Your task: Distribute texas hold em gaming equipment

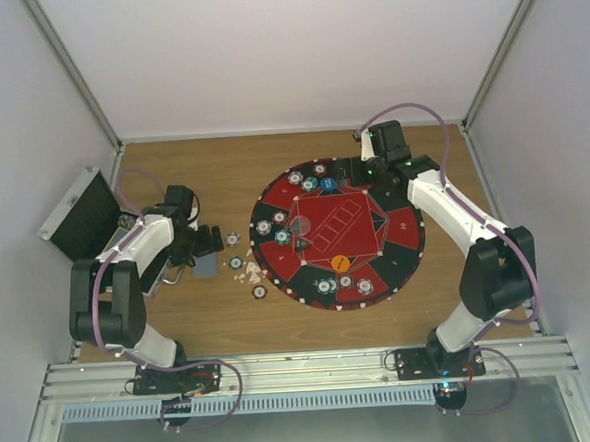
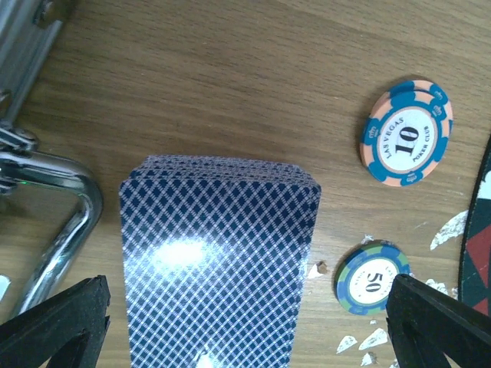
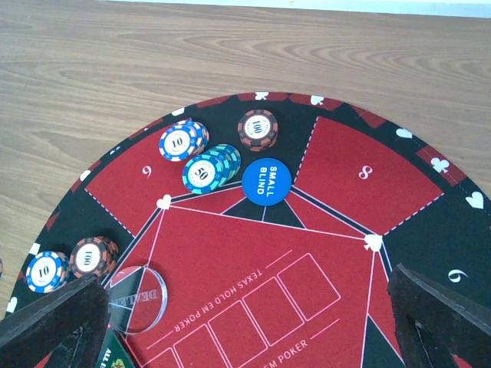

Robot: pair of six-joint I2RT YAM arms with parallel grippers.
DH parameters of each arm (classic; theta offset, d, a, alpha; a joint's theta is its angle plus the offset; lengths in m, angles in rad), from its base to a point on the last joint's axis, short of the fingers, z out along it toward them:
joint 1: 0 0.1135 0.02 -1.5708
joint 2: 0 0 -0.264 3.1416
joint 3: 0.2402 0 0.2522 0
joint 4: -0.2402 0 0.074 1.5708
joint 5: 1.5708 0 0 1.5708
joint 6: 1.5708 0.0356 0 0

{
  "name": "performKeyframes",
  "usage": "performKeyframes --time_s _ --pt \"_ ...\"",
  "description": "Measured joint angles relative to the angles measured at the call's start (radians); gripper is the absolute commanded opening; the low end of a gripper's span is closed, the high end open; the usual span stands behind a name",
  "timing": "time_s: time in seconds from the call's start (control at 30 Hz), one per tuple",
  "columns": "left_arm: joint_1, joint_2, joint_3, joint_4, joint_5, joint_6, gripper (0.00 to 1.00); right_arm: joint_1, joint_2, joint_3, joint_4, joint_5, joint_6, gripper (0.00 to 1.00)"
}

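Note:
A deck of blue-backed playing cards (image 2: 219, 261) lies on the wooden table, between the wide-open fingers of my left gripper (image 2: 245, 330), which touch nothing. Right of it lie a 10 chip (image 2: 406, 132) and a 50 chip (image 2: 371, 278). From above, the deck (image 1: 206, 265) shows at my left gripper (image 1: 199, 249). My right gripper (image 3: 245, 330) hangs open and empty over the mat. Stacks of 10 (image 3: 182, 141), 50 (image 3: 207, 167) and 100 chips (image 3: 258, 129), a blue small-blind disc (image 3: 266, 182) and a clear dealer button (image 3: 136, 299) lie there. An orange disc (image 1: 340, 263) sits near the mat's front.
The round red-and-black mat (image 1: 400, 225) fills the table's centre right. The open black case (image 1: 84, 214) stands at the far left, its chrome handle (image 2: 61, 222) beside the deck. White scraps (image 1: 248, 274) lie between loose chips (image 1: 260, 291) left of the mat.

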Motion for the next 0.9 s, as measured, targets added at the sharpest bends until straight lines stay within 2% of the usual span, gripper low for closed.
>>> performKeyframes --time_s 0.2,0.73,0.9 --pt "0.001 0.018 0.023 -0.049 -0.040 0.000 0.99 0.000 0.000 0.000 0.000 0.000 -0.006 1.00" --pt "0.001 0.145 0.034 -0.068 -0.037 0.067 0.82 0.000 0.003 0.000 0.020 -0.006 -0.010 1.00" --pt "-0.008 0.169 0.059 -0.096 -0.047 0.105 0.81 0.000 0.008 0.000 0.021 -0.006 -0.010 1.00"
